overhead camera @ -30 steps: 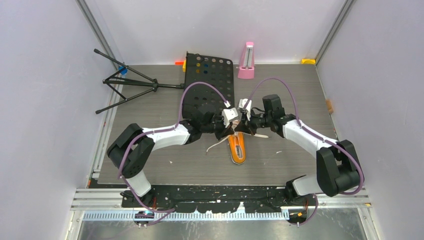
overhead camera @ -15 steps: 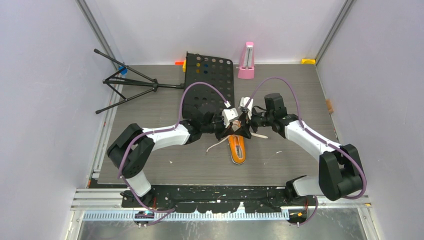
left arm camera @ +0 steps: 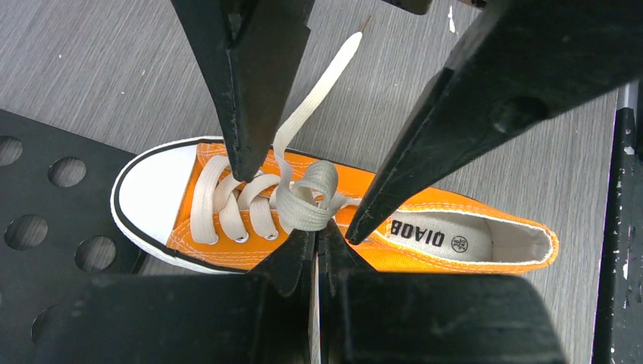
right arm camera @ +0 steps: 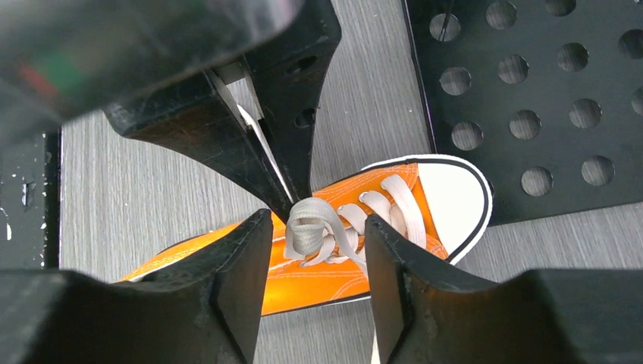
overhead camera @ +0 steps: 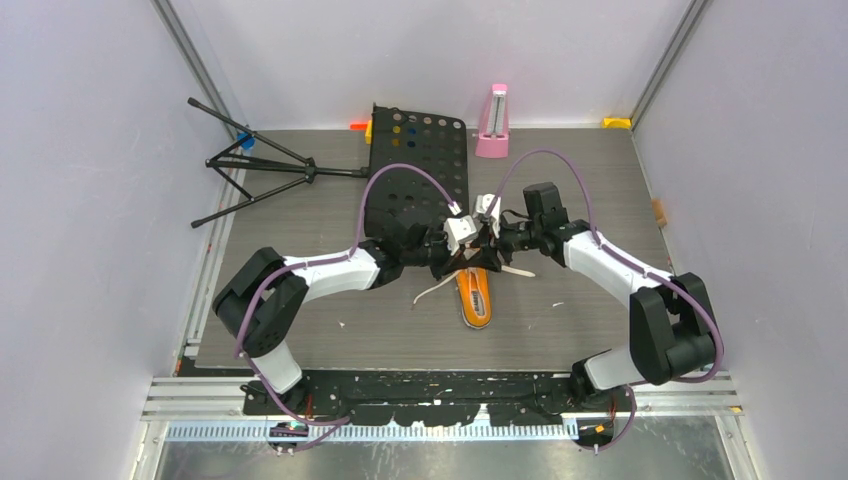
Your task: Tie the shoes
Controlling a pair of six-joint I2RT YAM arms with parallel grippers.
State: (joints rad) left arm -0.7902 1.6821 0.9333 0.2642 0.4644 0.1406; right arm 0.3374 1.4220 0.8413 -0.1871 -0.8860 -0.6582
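Note:
The orange sneaker [overhead camera: 477, 300] lies on the table, toe toward the black plate; it also shows in the left wrist view [left arm camera: 425, 262] and the right wrist view [right arm camera: 318, 284]. Its white laces form a small loop [left arm camera: 307, 203] over the tongue. My left gripper [left arm camera: 316, 231] is shut on a lace strand just beside this loop, directly above the shoe [overhead camera: 466, 262]. My right gripper [right arm camera: 318, 224] is open, with one finger on each side of the loop [right arm camera: 307, 231], and faces the left gripper [overhead camera: 465, 264]. A loose lace end [overhead camera: 432, 293] trails left on the table.
A black perforated plate [overhead camera: 420, 170] lies just behind the shoe and partly under its toe [right arm camera: 531, 91]. A pink metronome [overhead camera: 491, 122] stands at the back. A spread black tripod stand [overhead camera: 260, 165] lies at the back left. Walls enclose both sides.
My right gripper has shifted slightly left, closer to the left gripper over the laces. The shoe and the left arm have barely moved.

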